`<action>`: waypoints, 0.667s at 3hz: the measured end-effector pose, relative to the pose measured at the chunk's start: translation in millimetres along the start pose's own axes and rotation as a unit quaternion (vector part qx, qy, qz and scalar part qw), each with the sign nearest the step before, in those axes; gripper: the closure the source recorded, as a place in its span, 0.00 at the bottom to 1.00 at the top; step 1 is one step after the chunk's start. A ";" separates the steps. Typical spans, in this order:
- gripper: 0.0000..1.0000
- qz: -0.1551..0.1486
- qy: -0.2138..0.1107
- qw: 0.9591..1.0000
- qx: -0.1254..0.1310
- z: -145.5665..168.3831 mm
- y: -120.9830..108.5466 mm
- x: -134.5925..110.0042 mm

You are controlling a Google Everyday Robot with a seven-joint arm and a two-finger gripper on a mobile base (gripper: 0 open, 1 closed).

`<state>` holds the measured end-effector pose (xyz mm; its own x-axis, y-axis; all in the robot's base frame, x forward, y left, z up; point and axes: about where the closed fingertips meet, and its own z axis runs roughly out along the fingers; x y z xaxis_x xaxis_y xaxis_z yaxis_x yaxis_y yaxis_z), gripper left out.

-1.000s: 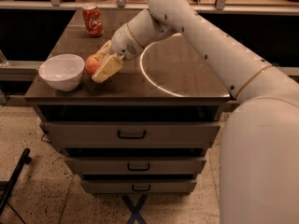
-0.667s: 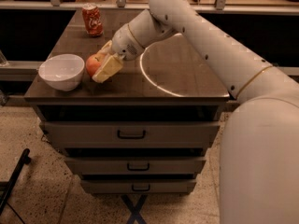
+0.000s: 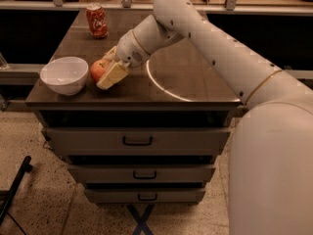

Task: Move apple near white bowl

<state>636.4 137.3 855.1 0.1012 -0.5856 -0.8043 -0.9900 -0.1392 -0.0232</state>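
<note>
The red-orange apple (image 3: pixel 98 70) sits at the table's front left, just right of the white bowl (image 3: pixel 64 75) and close to its rim. My gripper (image 3: pixel 106 66) reaches in from the right. Its pale fingers (image 3: pixel 112 76) sit on either side of the apple and are opening to release it. The apple looks to be resting on or just above the tabletop. The right side of the apple is hidden by the gripper.
A red soda can (image 3: pixel 97 21) stands at the back left of the dark wooden table (image 3: pixel 195 77). The table's front edge is just below the bowl and apple. Drawers sit under the tabletop. A bright ring of light lies on the table's middle.
</note>
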 end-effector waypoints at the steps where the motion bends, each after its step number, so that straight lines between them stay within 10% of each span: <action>1: 0.01 0.000 0.000 1.000 -0.003 2.9 0.5 -0.5; 2: 0.00 0.000 0.000 1.000 -0.003 3.9 0.6 -0.6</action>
<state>635.3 140.6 853.3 0.1016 -0.5850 -0.8046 -0.9893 -0.1448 -0.0196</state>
